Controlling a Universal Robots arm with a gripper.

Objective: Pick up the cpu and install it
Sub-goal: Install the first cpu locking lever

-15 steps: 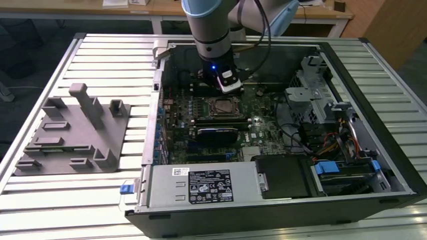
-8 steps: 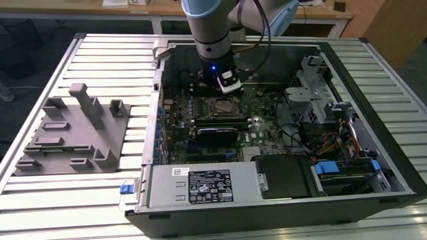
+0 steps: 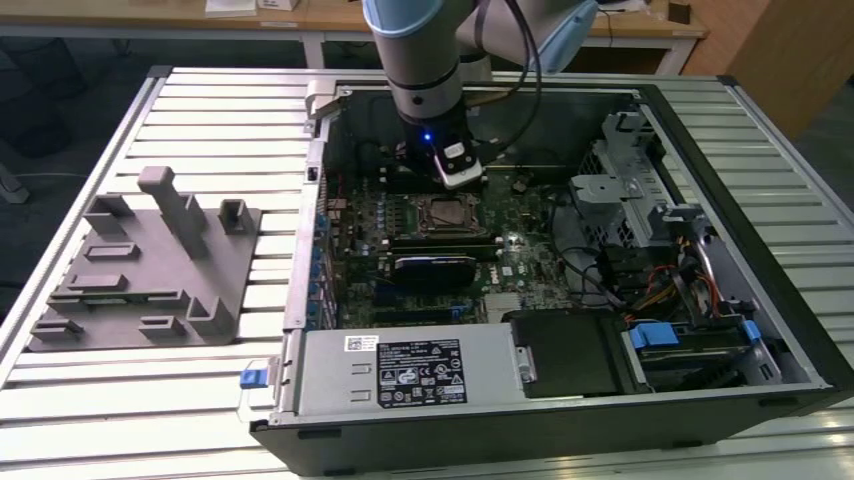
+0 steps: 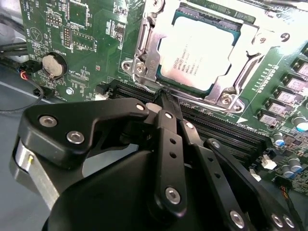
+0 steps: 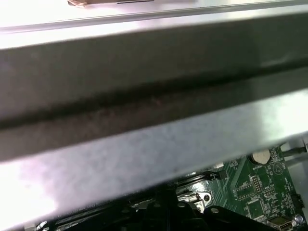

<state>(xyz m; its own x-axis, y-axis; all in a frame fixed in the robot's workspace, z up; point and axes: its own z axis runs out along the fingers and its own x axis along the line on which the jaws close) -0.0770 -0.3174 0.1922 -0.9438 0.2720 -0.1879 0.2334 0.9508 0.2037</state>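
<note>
The cpu (image 4: 197, 53), a pale silvery square chip, lies flat in the motherboard socket with the metal socket frame (image 4: 144, 53) around its edges. It also appears in the exterior view as the cpu (image 3: 447, 213) in the middle of the green motherboard (image 3: 521, 225), inside the open computer case. My gripper (image 4: 163, 96) hangs just beside the socket's edge, over the black memory slots (image 4: 226, 130). Its black fingers meet at the tips with nothing between them. In the exterior view the gripper (image 3: 458, 182) sits just behind the socket, low inside the case.
A grey plastic tray (image 3: 147, 270) with upright posts stands on the slatted table at the exterior view's left. Inside the case are a black module (image 3: 434, 270), the power supply (image 3: 400, 370) and a drive cage (image 3: 641, 190) with cables. The case wall (image 5: 144, 96) is close to the wrist.
</note>
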